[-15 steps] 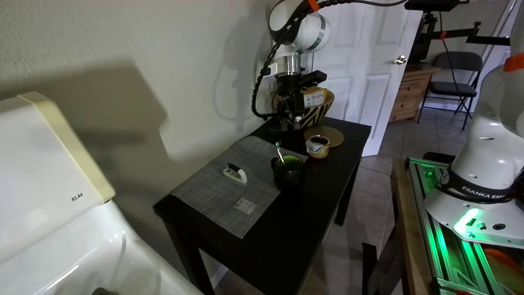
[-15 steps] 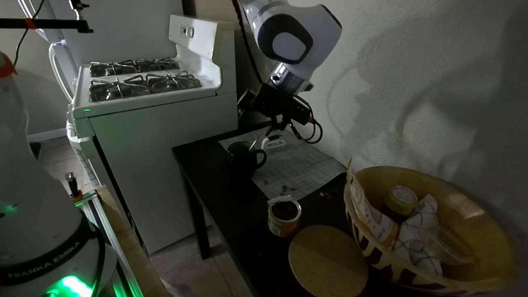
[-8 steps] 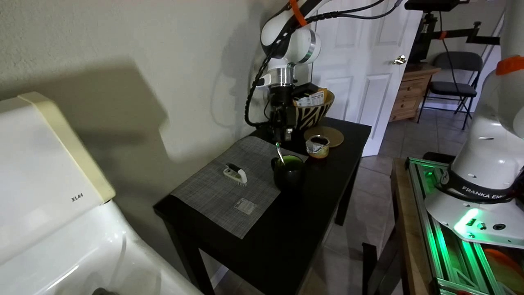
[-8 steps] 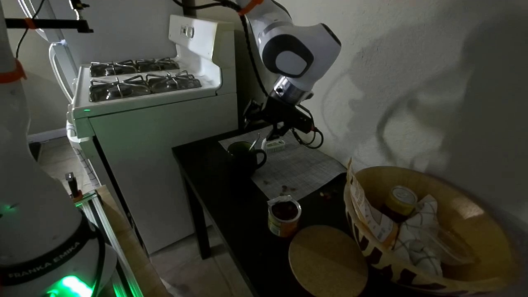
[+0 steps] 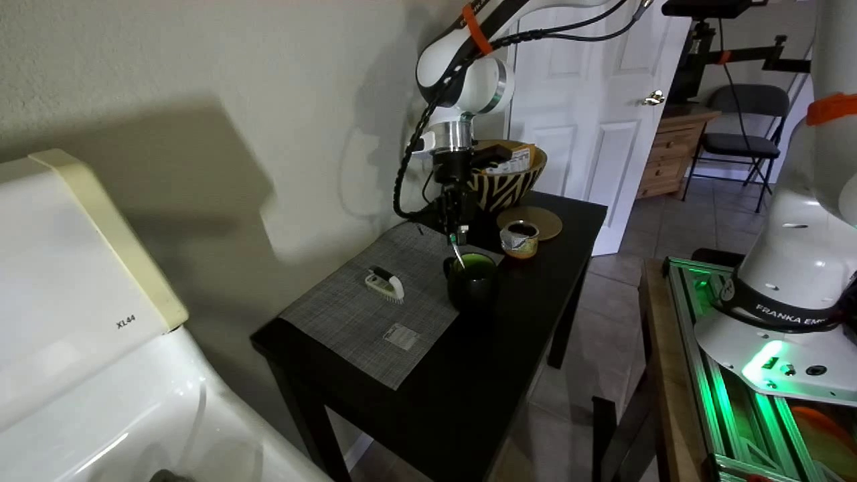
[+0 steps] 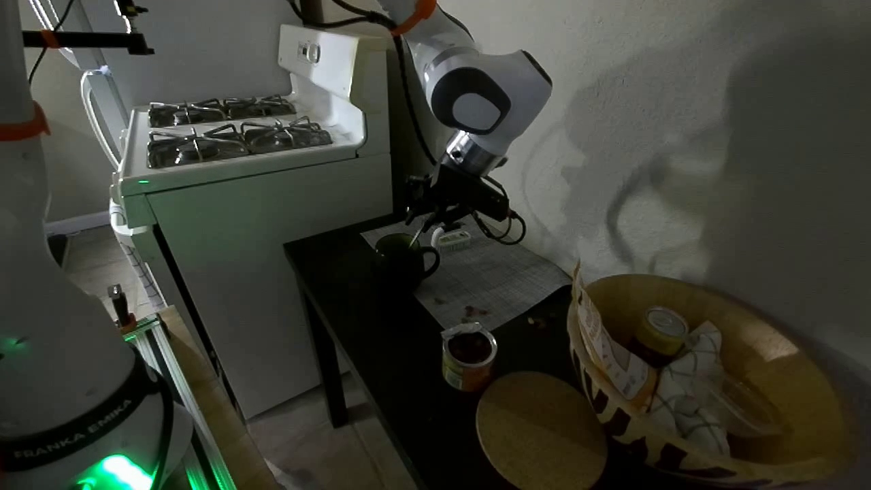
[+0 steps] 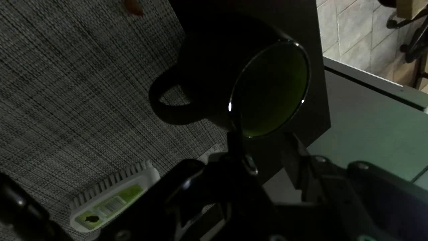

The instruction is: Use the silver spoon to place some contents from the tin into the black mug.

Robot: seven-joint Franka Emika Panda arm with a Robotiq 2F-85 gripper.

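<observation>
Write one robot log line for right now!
gripper: open at spoon, touch unclear | spoon: leaning in mug | tin: open, on table

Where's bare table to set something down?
Bare: black table between black mug, gray placemat and stove; also between mug and tin. Crowded: mug's mouth, with silver spoon and end effector; end opposite stove, with tin, round board, striped bowl.
</observation>
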